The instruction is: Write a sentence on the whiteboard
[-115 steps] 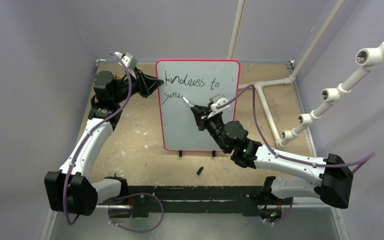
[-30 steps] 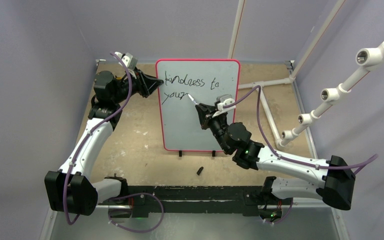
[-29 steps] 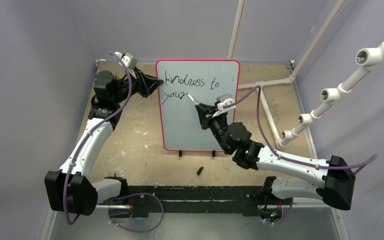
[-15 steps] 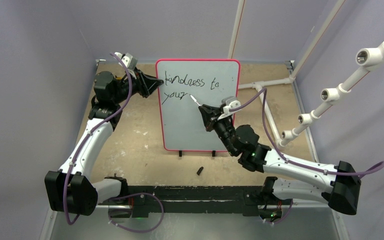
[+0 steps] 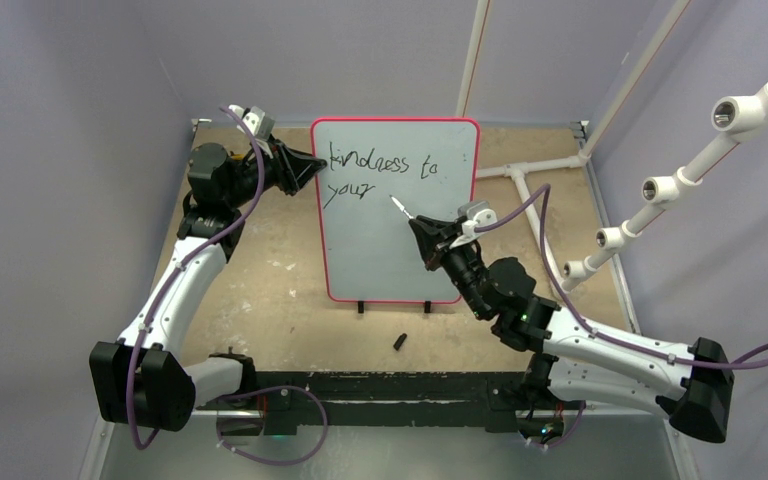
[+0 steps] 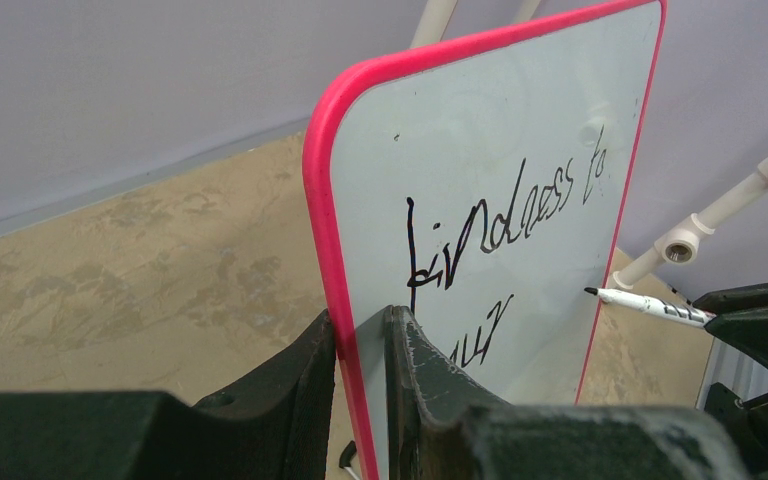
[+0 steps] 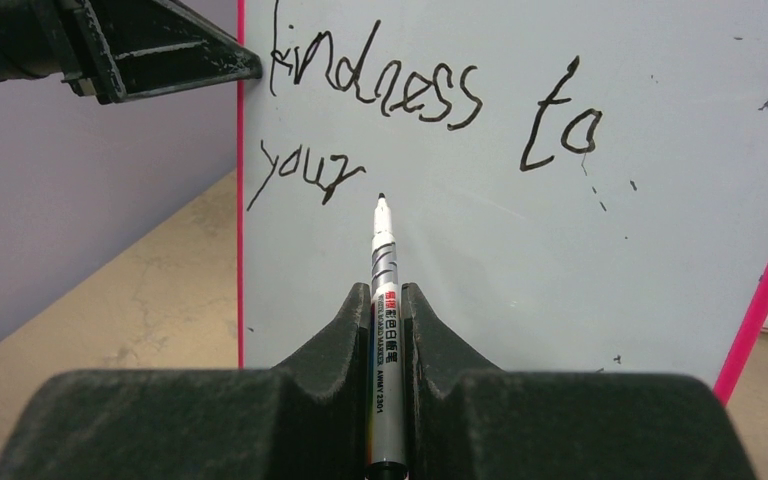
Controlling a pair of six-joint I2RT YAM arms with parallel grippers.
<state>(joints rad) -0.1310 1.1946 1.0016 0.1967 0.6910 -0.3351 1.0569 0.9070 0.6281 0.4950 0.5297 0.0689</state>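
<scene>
The whiteboard [image 5: 390, 255] stands upright on the table with a red-pink rim. My left gripper [image 5: 316, 166] is shut on the whiteboard's left edge [image 6: 322, 200], one finger on each face. The sentence [image 5: 378, 166] reads "kindness to" with "your" below it [image 7: 305, 170]. My right gripper [image 5: 423, 229] is shut on a white marker [image 7: 384, 300], which points at the board. The marker's black tip [image 7: 381, 198] sits just right of "your" and looks slightly off the surface. The marker also shows in the left wrist view [image 6: 650, 303].
A small black marker cap [image 5: 400, 341] lies on the table in front of the board's feet. A white pipe frame [image 5: 660, 182] rises at the right, with a pipe foot [image 5: 532, 205] on the table behind the board. Walls close in the left and back.
"You" has become "your". My right arm has drawn back to the right, carrying the marker tip away from the end of "your". The left gripper has not moved.
</scene>
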